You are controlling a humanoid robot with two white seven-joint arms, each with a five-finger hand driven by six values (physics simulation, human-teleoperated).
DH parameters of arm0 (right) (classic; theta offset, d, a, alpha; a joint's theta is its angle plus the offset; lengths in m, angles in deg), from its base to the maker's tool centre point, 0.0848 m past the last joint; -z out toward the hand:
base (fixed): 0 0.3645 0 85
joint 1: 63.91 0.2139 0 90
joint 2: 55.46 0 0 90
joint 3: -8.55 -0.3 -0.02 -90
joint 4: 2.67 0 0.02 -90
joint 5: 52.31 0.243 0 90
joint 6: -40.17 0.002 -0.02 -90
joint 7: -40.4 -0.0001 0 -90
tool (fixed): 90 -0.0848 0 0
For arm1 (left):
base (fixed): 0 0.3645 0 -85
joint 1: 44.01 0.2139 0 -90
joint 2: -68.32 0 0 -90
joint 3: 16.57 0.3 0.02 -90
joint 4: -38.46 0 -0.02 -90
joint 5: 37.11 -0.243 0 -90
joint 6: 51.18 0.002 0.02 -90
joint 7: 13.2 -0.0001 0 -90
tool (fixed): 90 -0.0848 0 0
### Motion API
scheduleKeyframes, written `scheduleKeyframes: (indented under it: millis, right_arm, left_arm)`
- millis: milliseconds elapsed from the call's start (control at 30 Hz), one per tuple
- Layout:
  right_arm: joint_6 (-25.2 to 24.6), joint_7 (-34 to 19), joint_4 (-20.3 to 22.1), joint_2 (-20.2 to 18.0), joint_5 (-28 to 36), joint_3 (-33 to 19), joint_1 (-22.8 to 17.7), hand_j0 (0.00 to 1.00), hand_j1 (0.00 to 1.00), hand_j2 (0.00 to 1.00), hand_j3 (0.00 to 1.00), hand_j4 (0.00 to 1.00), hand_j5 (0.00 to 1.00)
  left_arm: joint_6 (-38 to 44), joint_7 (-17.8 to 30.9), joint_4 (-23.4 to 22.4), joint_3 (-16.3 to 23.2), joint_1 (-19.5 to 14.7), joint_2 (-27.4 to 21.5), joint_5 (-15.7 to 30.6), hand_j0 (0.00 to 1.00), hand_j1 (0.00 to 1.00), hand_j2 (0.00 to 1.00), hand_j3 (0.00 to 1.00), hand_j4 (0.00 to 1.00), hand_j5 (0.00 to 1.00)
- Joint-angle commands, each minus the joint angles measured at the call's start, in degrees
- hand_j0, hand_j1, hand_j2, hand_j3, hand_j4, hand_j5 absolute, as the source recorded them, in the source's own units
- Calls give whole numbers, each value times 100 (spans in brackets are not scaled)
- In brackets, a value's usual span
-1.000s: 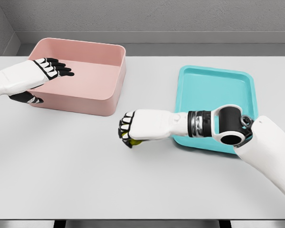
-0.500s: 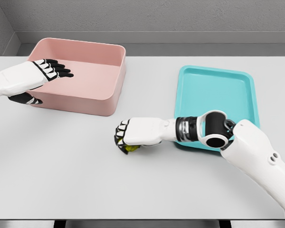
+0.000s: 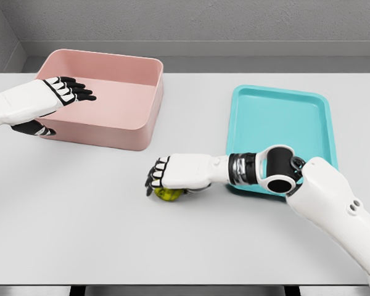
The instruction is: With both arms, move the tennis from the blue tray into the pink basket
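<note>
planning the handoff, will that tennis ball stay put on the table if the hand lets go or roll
The tennis ball is round and sits on flat table, so it would likely roll if nudged. It looks light, and fuzzy enough not to slip. The right hand covers it.

Both arms are smooth white shells. The right arm (image 3: 333, 203) has a ribbed silver-and-black wrist ring and a round black-centred joint. The left hand (image 3: 61, 89) and right hand (image 3: 169, 174) have black fingers with white knuckle plates.

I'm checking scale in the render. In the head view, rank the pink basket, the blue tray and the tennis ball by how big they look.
1. Pink rectangular basket and blue flat tray: similar, unsure.
2. Yellow-green tennis ball, smallest, partly hidden under the right hand.
</note>
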Motion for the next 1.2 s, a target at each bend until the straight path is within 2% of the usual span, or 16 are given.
scheduleKeyframes:
  millis: [0, 133, 200, 267, 367, 433, 500, 567, 633, 733, 800, 867, 933, 1000, 1167]
  right_arm:
    - [-15, 4, -19, -4, 35, -18, 0, 99, 99, 99, 99, 99, 99]
    - [-15, 4, -10, -12, 35, -88, -9, 99, 99, 99, 99, 99, 99]
    - [-15, -5, 42, -56, 53, -352, -18, 99, 99, 99, 99, 99, 99]
    - [-15, -13, 183, -118, 53, -563, -18, 99, 99, 99, 99, 99, 99]
    - [-15, -13, 640, -416, 70, -1029, -132, 99, 99, 99, 99, 99, 99]
    - [-15, -5, 895, -698, 114, -1696, -298, 100, 100, 100, 100, 100, 100]
    - [-15, 13, 930, -829, 140, -2601, -527, 100, 100, 100, 100, 100, 100]
    - [-15, 22, 956, -839, 237, -3383, -738, 100, 100, 100, 100, 100, 100]
    - [-15, 13, 1106, -847, 544, -4183, -1116, 100, 100, 100, 100, 100, 100]
    - [-15, 22, 1071, -926, 1116, -4922, -1722, 100, 100, 100, 100, 100, 100]
    - [-15, 30, 1079, -918, 1564, -5414, -2179, 100, 100, 100, 100, 100, 100]
    - [-15, 57, 1062, -874, 1810, -5502, -2654, 100, 100, 100, 100, 100, 100]
    - [-15, 57, 1062, -663, 1837, -5538, -2865, 100, 100, 100, 100, 100, 100]
    - [-15, 39, 992, -566, 1881, -5836, -3146, 100, 100, 100, 100, 100, 100]
    - [-15, 22, 790, -522, 1898, -5951, -3155, 100, 100, 100, 100, 100, 100]
  left_arm:
    - [6, -3, 7, -2, 0, -10, 36, 100, 100, 100, 100, 100, 100]
    - [6, -3, -1, -2, 0, -28, 36, 100, 100, 100, 100, 100, 100]
    - [6, -3, -1, -2, 9, -28, 36, 100, 100, 100, 100, 100, 100]
    - [6, -3, -1, -2, 9, -28, 36, 100, 100, 100, 100, 100, 100]
    - [6, -3, -1, -2, 9, -28, 36, 100, 100, 100, 100, 100, 100]
    - [6, -3, 7, -2, 9, 8, 36, 100, 100, 100, 100, 100, 100]
    - [6, -3, 78, 42, 9, 60, 27, 100, 100, 100, 100, 100, 100]
    - [6, 84, 174, 129, -9, 95, -52, 100, 100, 100, 100, 100, 100]
    - [6, 322, 201, 217, -17, 306, -61, 100, 100, 100, 100, 100, 100]
    - [6, 410, 631, 376, -53, 368, -263, 100, 100, 100, 100, 100, 100]
    - [6, 419, 667, 543, -158, 544, -316, 100, 100, 100, 100, 100, 100]
    - [6, 471, 754, 613, -264, 570, -307, 100, 100, 100, 100, 100, 100]
    - [6, 480, 895, 657, -290, 588, -316, 100, 100, 100, 100, 100, 100]
    - [6, 533, 1018, 780, -404, 710, -351, 100, 100, 100, 100, 100, 100]
    - [6, 542, 1062, 1000, -598, 1001, -395, 100, 100, 100, 100, 100, 100]
